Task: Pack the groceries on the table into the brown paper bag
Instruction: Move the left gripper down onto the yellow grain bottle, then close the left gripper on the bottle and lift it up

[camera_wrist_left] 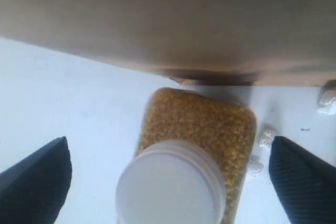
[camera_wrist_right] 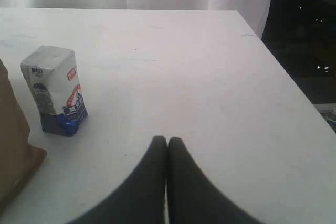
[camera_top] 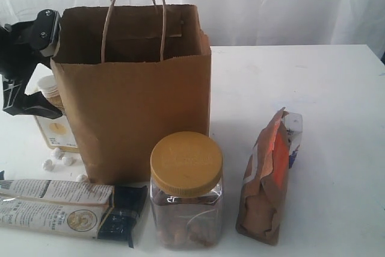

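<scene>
**Left jaws straddle the bottle; groceries not yet in the bag**

Nearest the exterior camera, the clear jar with yellow lid point(camera_top: 186, 191) stands upright at the front of the table point(camera_top: 313, 76). The long white-black twin packet point(camera_top: 66, 209) lies flat to its left and the brown-orange pouch point(camera_top: 267, 179) stands to its right. Just behind the pouch we see the small white-blue carton point(camera_top: 294, 130), upright. Behind the jar stands the brown paper bag point(camera_top: 138, 100), mouth open, handles up. We cannot see its inside, and no dark can shows in any view.

Key relation: the yellow white-capped bottle point(camera_top: 54, 121) stands upright just beside the bag's left wall; we cannot tell whether they touch. A few small white lumps point(camera_top: 60, 159) lie at its foot. The left gripper point(camera_wrist_left: 168, 179) hangs above it, jaws spread wide and holding nothing. From the wrist the bottle sits between the two fingers, cap toward the camera, so its long axis runs vertical, along the line of approach.

We judge the step in hand to be a left-arm grasp of the bottle, the left arm being far nearer. The next move calls for lowering, closing on the body below the cap, then lifting over the bag's rim, which stands higher than the bottle.

The right gripper point(camera_wrist_right: 167, 145) is pressed fully together, empty, low over bare table on the right, apart from the carton.
</scene>
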Robot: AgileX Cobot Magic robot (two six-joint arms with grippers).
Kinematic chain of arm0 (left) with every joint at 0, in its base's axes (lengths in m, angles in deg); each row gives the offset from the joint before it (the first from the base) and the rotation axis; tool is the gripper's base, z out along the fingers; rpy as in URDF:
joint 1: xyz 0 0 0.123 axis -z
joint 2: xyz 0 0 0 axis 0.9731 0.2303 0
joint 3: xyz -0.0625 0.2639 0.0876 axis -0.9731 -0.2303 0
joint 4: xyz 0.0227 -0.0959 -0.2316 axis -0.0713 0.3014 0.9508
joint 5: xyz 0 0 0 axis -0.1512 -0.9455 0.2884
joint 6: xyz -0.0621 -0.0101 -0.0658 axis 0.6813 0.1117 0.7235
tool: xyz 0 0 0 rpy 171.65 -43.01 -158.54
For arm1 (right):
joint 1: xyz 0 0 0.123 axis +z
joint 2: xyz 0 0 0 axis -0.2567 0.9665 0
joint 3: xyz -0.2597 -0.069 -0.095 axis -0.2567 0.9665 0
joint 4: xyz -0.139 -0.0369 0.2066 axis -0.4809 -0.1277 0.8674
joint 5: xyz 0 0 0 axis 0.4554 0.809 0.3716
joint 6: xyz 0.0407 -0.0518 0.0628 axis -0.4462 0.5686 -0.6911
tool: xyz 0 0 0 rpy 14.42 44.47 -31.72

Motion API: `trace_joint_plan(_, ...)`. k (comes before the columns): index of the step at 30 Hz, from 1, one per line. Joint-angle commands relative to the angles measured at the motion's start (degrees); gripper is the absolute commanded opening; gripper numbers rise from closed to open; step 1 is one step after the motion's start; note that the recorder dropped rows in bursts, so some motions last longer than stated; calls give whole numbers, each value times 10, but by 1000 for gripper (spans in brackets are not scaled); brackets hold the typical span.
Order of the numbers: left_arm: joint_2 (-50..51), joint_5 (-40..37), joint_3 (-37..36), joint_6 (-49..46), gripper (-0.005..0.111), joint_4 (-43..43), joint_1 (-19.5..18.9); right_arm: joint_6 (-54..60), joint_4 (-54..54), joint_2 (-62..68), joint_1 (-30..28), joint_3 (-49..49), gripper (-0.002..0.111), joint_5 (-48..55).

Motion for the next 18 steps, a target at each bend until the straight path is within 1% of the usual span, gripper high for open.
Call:
trace_joint_plan(1,-2,-2,0,11,105,-3,-2,7,-3,-2,-5,0,0,-2)
trace_joint_plan(3,-2,-2,0,11,105,-3,-2,7,-3,-2,-5,0,0,-2)
trace_joint_plan(6,0,12,-1,16,105,-43,-2,7,-3,-2,-5,0,0,-2)
trace_joint_plan(8,9,11,-1,42,105,-62,-3,7,-3,-2,-5,0,0,-2)
trace_joint_plan(10,25,3,-1,69,105,-64,-3,7,-3,-2,-5,0,0,-2)
trace_joint_plan(12,35,4,-1,77,105,-64,-3,7,-3,-2,-5,0,0,-2)
trace_joint_plan(18,39,24,-1,77,105,-62,-3,7,-3,-2,-5,0,0,-2)
